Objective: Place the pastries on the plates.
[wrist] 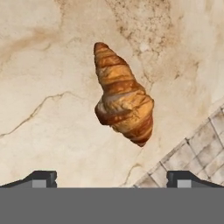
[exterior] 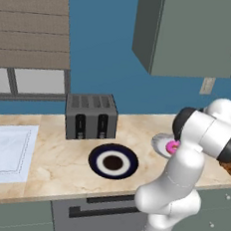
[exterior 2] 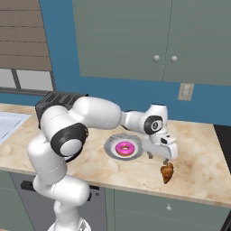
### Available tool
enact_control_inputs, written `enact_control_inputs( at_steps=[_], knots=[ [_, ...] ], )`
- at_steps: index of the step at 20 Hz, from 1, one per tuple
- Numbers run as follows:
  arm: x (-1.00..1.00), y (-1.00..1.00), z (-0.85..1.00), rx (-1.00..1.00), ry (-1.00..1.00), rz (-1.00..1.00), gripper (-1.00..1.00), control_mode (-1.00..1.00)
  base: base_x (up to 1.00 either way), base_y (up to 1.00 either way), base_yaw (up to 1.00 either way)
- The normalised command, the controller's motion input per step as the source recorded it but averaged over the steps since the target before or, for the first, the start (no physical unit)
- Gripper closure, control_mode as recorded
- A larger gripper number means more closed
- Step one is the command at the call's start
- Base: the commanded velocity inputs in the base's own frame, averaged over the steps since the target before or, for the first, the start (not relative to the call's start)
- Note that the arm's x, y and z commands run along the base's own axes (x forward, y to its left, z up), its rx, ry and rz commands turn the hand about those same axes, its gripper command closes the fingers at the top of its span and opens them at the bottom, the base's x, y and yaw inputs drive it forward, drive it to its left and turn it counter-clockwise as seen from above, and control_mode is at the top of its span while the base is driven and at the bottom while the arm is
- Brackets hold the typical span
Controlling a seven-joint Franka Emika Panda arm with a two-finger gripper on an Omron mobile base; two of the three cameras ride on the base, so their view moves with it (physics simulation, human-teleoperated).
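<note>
Fingers spread wide over the golden-brown ridged croissant near the marble bench edge, so a sloppy descent could knock it off.

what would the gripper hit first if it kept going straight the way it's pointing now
Most likely the croissant: it lies on the counter ahead of the open gripper, roughly between the jaws. How far off it is remains unclear.

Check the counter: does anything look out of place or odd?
Yes. The croissant lies on the bare counter near its front edge, under the open hand, while the navy plate sits empty. The pink doughnut is already on the pale plate.
</note>
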Motion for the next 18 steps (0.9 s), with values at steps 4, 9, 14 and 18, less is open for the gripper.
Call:
enact_control_inputs(
  at_steps=[4,9,14,18],
  knots=[
    [0.00,-0.43,-0.08,-0.01,0.00,0.00,-1.00,-1.00,0.00,0.00,0.00],
    [0.00,-0.17,-0.22,0.00,0.00,0.00,-1.00,-1.00,0.00,0.00,0.00],
    [0.00,-0.02,-0.21,0.00,-0.01,0.00,-1.00,-1.00,0.00,0.00,0.00],
    [0.00,-0.12,-0.22,0.00,0.00,0.00,-1.00,-1.00,0.00,0.00,0.00]
  ],
)
